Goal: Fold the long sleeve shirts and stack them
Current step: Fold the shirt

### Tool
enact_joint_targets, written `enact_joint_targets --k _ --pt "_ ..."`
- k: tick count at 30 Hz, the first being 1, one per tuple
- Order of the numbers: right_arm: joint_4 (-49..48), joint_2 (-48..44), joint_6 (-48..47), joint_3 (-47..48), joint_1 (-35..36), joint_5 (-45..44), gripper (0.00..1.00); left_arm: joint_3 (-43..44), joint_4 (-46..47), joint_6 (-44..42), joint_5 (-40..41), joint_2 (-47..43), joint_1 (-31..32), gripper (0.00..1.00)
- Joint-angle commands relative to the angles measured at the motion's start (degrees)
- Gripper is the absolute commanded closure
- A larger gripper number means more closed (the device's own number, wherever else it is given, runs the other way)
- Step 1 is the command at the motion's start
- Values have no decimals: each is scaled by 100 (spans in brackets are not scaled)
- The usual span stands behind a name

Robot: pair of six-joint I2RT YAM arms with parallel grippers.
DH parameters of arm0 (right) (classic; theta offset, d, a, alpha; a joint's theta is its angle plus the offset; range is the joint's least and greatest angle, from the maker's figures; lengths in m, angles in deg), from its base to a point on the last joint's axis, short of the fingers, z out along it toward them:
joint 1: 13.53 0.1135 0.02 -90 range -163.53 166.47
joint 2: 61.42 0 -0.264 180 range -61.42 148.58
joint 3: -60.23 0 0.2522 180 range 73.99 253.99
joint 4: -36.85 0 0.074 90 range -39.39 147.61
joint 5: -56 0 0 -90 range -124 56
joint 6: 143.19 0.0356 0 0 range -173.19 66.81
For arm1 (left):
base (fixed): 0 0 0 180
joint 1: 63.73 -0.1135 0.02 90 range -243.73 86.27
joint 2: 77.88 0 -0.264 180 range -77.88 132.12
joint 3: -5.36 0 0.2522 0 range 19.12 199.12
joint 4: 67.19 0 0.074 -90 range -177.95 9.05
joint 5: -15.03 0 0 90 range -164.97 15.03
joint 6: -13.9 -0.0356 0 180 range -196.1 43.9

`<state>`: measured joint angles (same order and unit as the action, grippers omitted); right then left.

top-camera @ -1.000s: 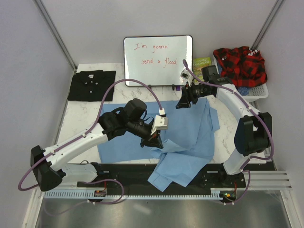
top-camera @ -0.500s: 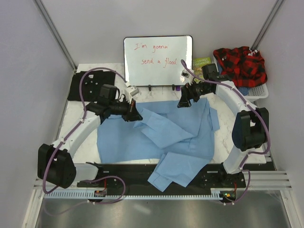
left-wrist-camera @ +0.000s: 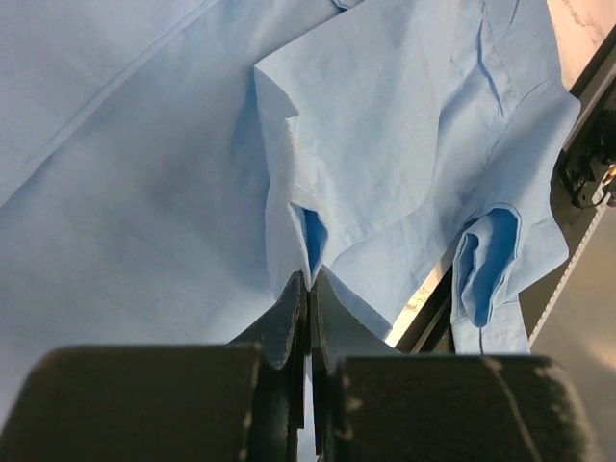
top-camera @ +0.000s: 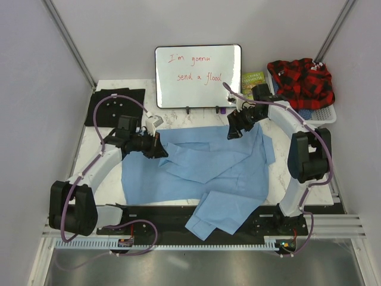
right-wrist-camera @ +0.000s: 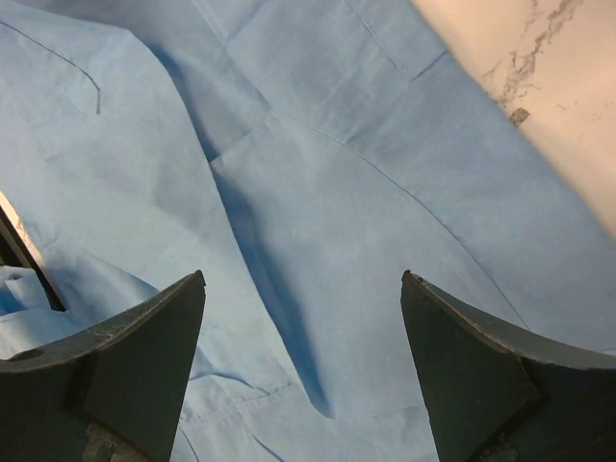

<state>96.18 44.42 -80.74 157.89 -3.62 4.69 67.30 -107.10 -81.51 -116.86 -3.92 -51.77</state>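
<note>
- White walls close in a marble table, with a whiteboard standing at its far edge.
- The black shirt lies folded flat at the far-left corner, apart from both arms.
- The light blue shirt lies spread across the middle of the table, rumpled, with one part hanging over the near edge.
- The left gripper sits low over the shirt's left side. In the wrist view its jaws are pressed together on a corner of the blue cloth, which runs taut away from them.
- The right gripper hangs over the shirt's far-right part with its jaws spread wide and nothing between them; only flat cloth shows below.
- The step in hand appears to be laying a fold across the blue shirt; stacking is not yet begun.
- Next, the left gripper likely needs to lay its corner down flat and let go, while the right gripper drops to pinch an edge without bunching the layers.
</note>
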Motion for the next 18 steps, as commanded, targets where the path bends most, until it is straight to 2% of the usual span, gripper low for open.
enact_joint_targets --k 1,4,10,18 --pt "102 86 -224 83 -51 -178 10 32 189 -302 102 -171 -335 98" --pt "111 121 -233 118 -59 -205 10 269 216 -451 120 -101 -589 98" --pt "120 244 -225 215 -68 -310 11 578 224 -786 163 49 -713 98" --pt "128 297 -233 241 -86 -398 11 622 339 -1023 401 471 -1065 98"
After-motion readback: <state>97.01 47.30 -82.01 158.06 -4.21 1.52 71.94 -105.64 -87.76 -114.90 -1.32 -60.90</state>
